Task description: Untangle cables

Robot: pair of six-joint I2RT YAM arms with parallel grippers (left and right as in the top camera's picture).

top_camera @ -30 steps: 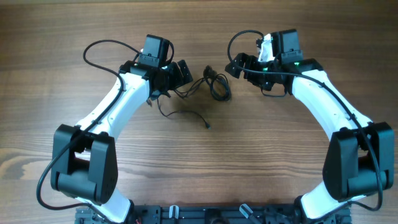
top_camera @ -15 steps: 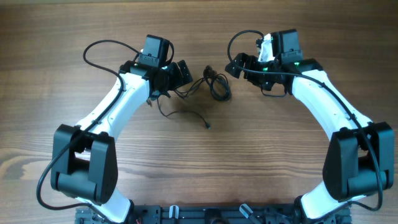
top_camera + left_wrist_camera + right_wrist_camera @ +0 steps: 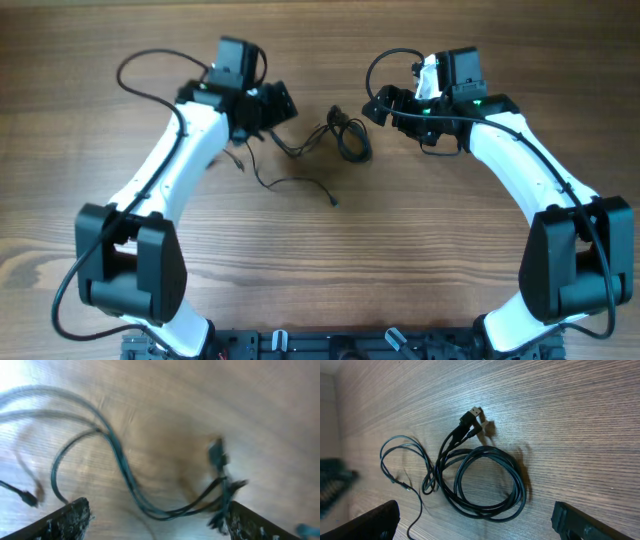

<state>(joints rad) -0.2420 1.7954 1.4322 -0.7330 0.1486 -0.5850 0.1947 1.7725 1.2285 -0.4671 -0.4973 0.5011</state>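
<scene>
The cables lie tangled at the table's middle. A thick black coil (image 3: 350,138) with plug ends (image 3: 472,415) shows as a ring (image 3: 490,480) in the right wrist view. A thin cord (image 3: 295,183) trails to the left and front. My left gripper (image 3: 275,105) is open just left of the tangle. In its blurred wrist view, dark strands (image 3: 125,475) run across the wood between the two fingers (image 3: 70,520), with nothing pinched. My right gripper (image 3: 378,103) hangs open to the right of the coil, its fingertips (image 3: 580,522) apart and clear of the cables.
The table is bare brown wood (image 3: 420,240). Thicker black wires (image 3: 385,60) loop off the left arm (image 3: 150,75) and the right arm. Both arm bases stand at the front edge.
My left arm has swung back and to the left, drawing its gripper slightly away from the tangle. The coil and the right arm have not moved.
</scene>
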